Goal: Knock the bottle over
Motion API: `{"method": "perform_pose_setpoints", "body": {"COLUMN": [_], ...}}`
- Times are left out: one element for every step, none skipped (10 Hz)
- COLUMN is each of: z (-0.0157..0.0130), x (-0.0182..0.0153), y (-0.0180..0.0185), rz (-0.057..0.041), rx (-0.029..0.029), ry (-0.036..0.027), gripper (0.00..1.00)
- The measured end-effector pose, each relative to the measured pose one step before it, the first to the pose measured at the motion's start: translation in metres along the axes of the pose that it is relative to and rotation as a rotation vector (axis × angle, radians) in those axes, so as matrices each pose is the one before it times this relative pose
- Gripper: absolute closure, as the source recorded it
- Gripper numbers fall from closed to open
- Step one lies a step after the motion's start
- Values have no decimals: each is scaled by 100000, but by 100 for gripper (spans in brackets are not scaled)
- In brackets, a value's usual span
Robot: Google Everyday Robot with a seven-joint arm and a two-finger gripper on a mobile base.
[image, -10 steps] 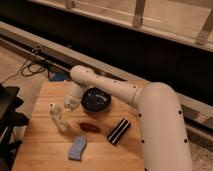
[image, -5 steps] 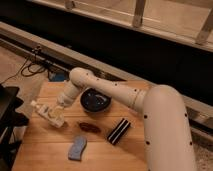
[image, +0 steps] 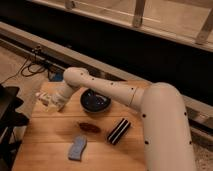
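Bottle (image: pixel 44 99) is held in the air near the surface's (image: pixel 50 140) far-left corner, its long axis running left-right, we are judging, in our pincer (image: pixel 56 103); whether the pincer is gaping we cannot tell.

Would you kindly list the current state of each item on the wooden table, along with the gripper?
gripper: low over the table's left rear corner, at the bottle.
bottle: tipped, held in the air near the left edge.
dark bowl: upright, mid-table.
brown object: lying flat.
black striped item: lying flat.
blue sponge: lying flat, near the front.
table: wooden, level.
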Motion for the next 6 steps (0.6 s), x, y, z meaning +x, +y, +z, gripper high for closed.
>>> {"method": "perform_pose_setpoints", "body": {"z": [-572,-22,11,-12,-25,-227], "x": [462,-129,-272,-424,24,81], "y": [-42,-67,-114,-81,-29,-16], "rz": [83,-578,-510,270,96,104], "rx": [268,548,547,-507,-169,126], "ry": [91,167,-34,-114,220,43], "gripper": [89,89,89,89,89,89]}}
